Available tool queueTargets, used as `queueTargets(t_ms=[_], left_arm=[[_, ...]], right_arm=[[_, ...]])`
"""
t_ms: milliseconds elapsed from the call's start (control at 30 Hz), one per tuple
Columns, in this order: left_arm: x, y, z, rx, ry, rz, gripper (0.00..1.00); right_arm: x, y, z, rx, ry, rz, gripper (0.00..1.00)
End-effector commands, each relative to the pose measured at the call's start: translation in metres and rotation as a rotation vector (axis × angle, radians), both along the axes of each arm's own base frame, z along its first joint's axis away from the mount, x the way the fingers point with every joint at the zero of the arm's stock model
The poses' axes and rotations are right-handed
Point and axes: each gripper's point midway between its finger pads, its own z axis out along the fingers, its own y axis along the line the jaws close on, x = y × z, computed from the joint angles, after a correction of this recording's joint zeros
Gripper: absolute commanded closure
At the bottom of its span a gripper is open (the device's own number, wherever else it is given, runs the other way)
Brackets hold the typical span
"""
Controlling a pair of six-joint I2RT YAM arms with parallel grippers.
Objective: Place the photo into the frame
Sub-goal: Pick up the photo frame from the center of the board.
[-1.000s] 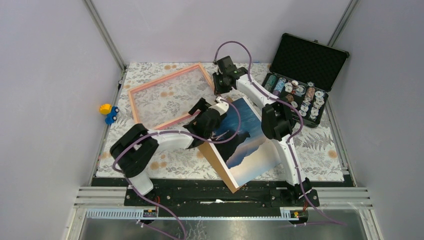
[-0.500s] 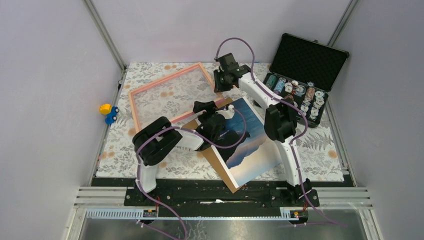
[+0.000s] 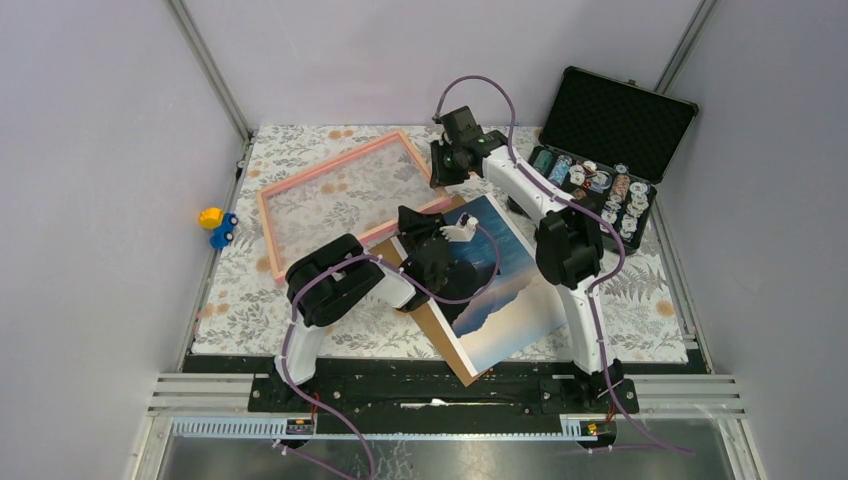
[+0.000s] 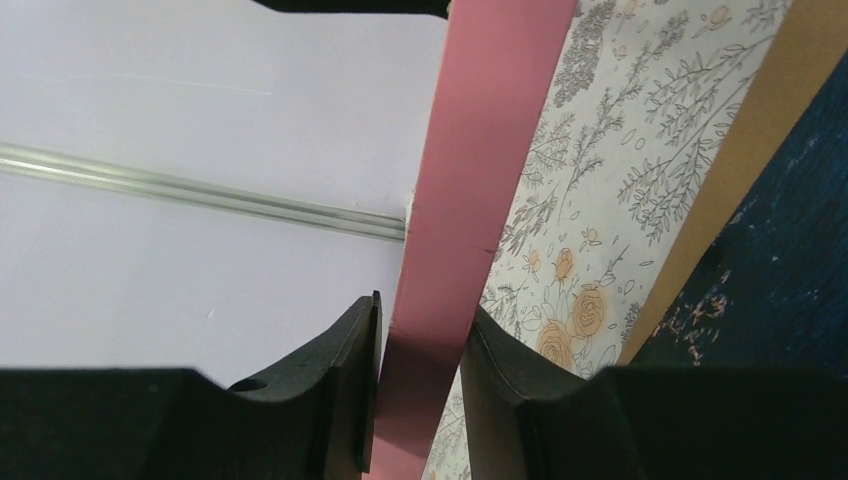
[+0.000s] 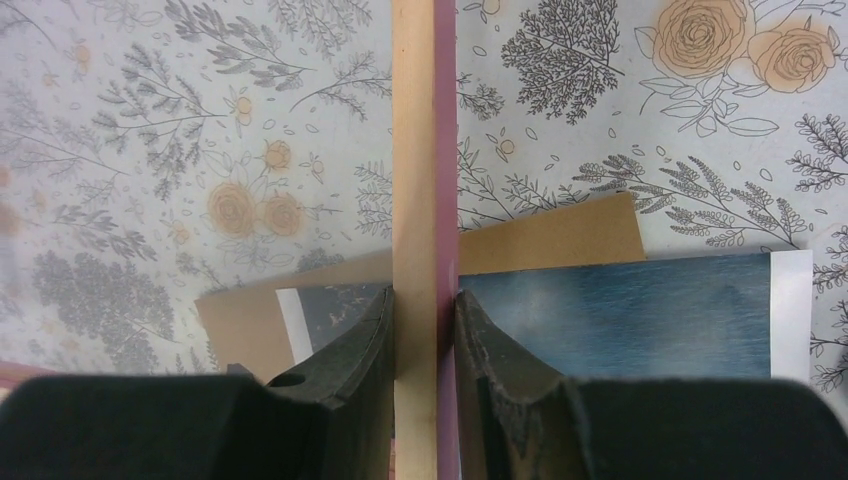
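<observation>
The salmon-pink frame (image 3: pixel 330 160) with its clear pane sits at the back left of the floral mat, its right end raised. My right gripper (image 3: pixel 445 178) is shut on the frame's far right edge (image 5: pixel 415 150), the bar pinched between both fingers (image 5: pixel 423 295). My left gripper (image 3: pixel 420 222) is closed around the frame's near right bar (image 4: pixel 490 130), which fills the gap between the jaws (image 4: pixel 422 305). The photo (image 3: pixel 510 290), dark mountain under blue sky, lies flat on a brown backing board (image 3: pixel 440 330) right of centre, below both grippers. It also shows in both wrist views (image 5: pixel 650 310) (image 4: pixel 800 250).
An open black case (image 3: pixel 600 150) holding poker chips stands at the back right. A yellow and blue toy (image 3: pixel 215 225) lies off the mat's left edge. Grey walls and metal posts enclose the table on three sides.
My left arm has turned at the frame's near right bar, and its jaws have closed from wide open around it. The right gripper keeps its hold.
</observation>
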Motion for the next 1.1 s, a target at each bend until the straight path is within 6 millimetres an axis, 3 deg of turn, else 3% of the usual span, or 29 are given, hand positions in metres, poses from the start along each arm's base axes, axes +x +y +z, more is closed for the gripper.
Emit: queueTargets(t_ms=[0,67,167,267,333,433,567,833,1067], left_arm=[[-0.009,0.001,0.022,-0.194,-0.139,0.043,0.74],[-0.013,-0.002,0.021,-0.201,-0.162,0.041,0.76],[-0.018,-0.005,0.02,-0.207,-0.192,0.042,0.83],[-0.021,-0.006,0.019,-0.229,-0.2,0.033,0.88],[-0.022,-0.007,0.017,-0.247,-0.203,0.029,0.9],[-0.023,-0.01,0.014,-0.26,-0.203,0.015,0.91],[-0.024,-0.012,0.013,-0.265,-0.203,0.004,0.91],[-0.024,-0.01,0.007,-0.266,-0.197,0.001,0.91],[-0.024,-0.012,0.009,-0.268,-0.202,-0.004,0.92]], right_arm=[[0.001,0.015,0.078,0.158,-0.118,0.02,0.96],[-0.001,0.015,0.081,0.165,-0.115,0.024,0.84],[-0.001,0.011,0.09,0.191,-0.108,0.025,0.47],[0.01,-0.008,0.099,0.223,-0.108,-0.023,0.12],[0.024,-0.023,0.097,0.233,-0.111,-0.07,0.01],[0.041,-0.028,0.093,0.303,-0.087,-0.076,0.0],[0.056,-0.018,0.085,0.498,0.025,-0.057,0.0],[0.046,0.022,0.069,0.85,0.26,0.112,0.0],[0.04,0.035,0.041,0.905,0.362,0.162,0.01]])
